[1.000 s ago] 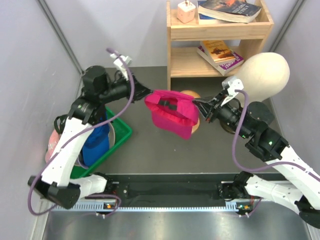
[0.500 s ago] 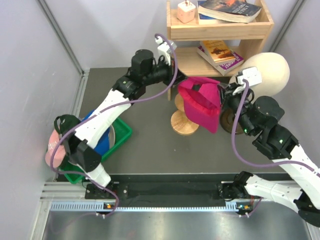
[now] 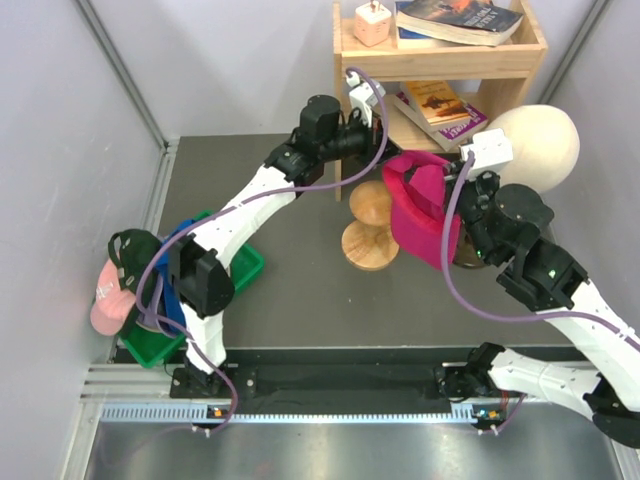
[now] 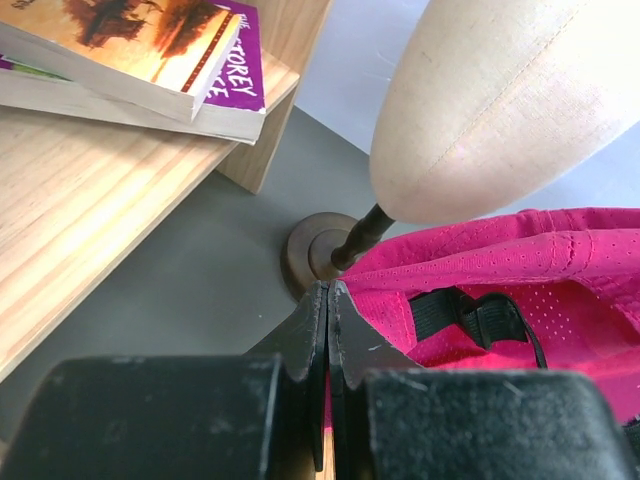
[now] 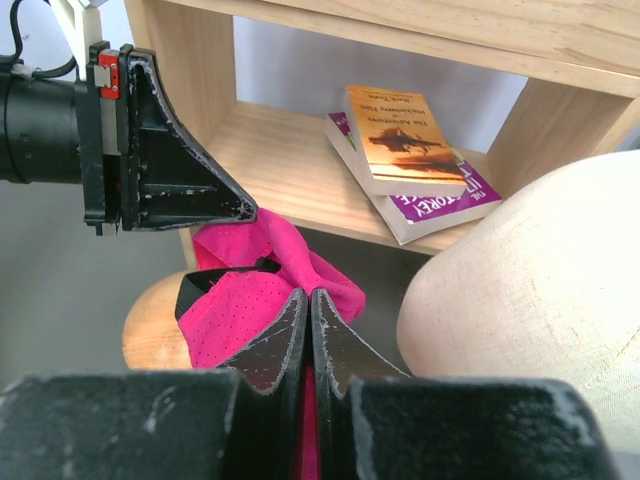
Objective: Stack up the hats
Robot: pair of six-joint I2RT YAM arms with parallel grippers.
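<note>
Held pink hat point(image 3: 420, 215) off the counter toward far right corner, just beside head point(image 3: 535, 140) and next to stand point(image 3: 368, 225); contact with stand unclear. Pinched hat's far edge with left gripper point(image 4: 327, 295), fingers pressed together on fabric. Pinched hat's right side with right gripper point(image 5: 308, 300), fingers likewise clamped on fabric. Noted pale pink cap point(image 3: 105, 290) and black cap point(image 3: 130, 250) at left edge, blue cap point(image 3: 185, 255) in bin point(image 3: 248, 265) there. Noted shelf point(image 3: 440, 62) with books point(image 3: 440, 105) at far edge.
</note>
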